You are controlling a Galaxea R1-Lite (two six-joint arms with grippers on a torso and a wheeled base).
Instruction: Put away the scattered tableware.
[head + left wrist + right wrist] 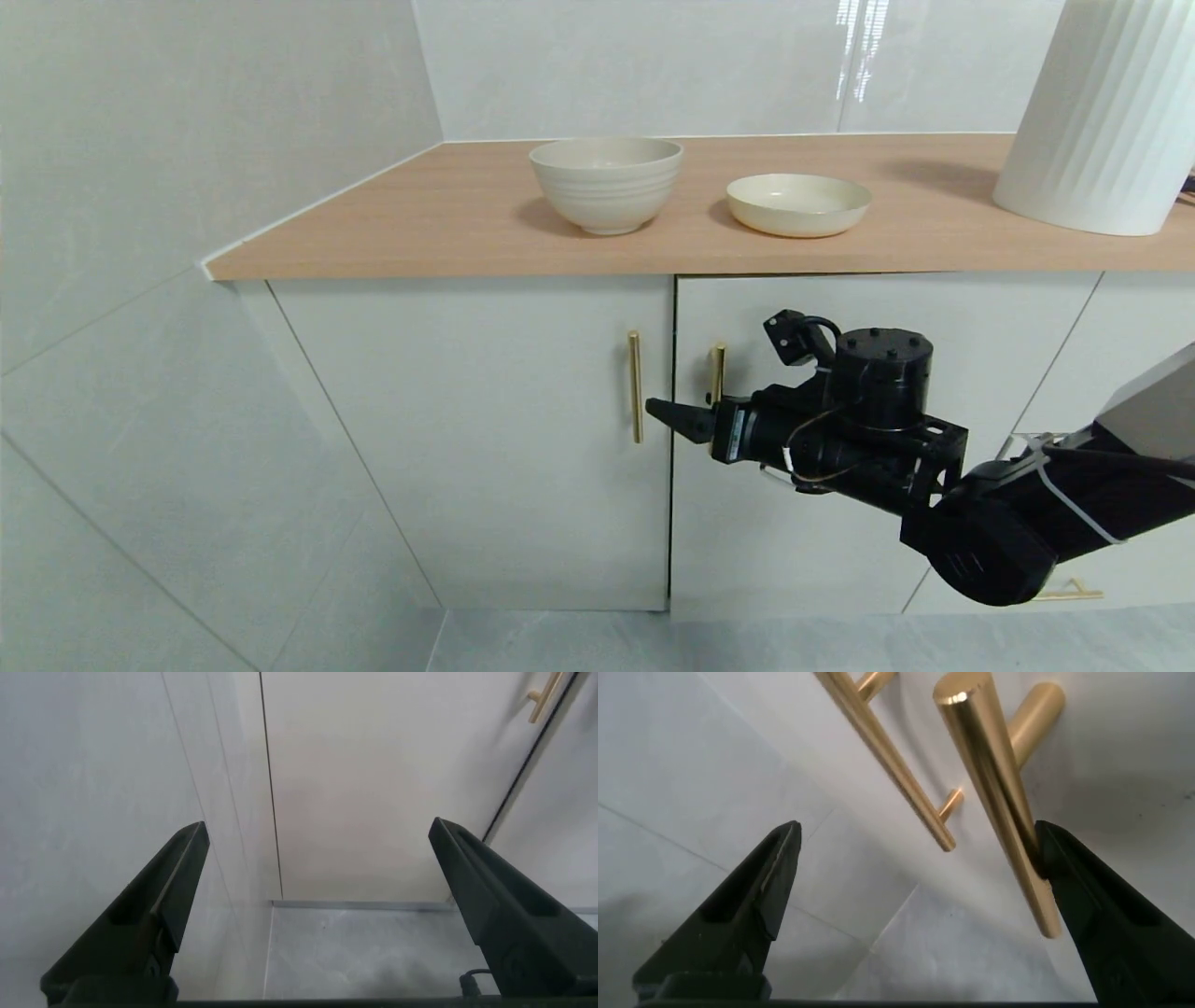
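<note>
1. A deep ribbed bowl (607,184) stands mouth-up on the wooden countertop (448,224). The part of its inside that shows is bare, and the rim hides the bottom.
2. A shallow dish (798,203) sits to the bowl's right, near it but apart, mouth-up with a bare inside.
3. A tall white ribbed vessel (1106,112) stands at the counter's right end.
4. Below the counter, two cabinet doors meet at a seam, the left one shut and the right one slightly ajar. The left brass handle (635,386) and the right brass handle (717,373) both run vertically.
5. The right gripper (677,418) lies level and points at the seam. Its jaws are spread wide and hold nothing, and one finger (1083,905) seems to touch the right handle.
6. The left gripper (318,915) is spread wide and empty, facing the cabinet near the floor.
</note>
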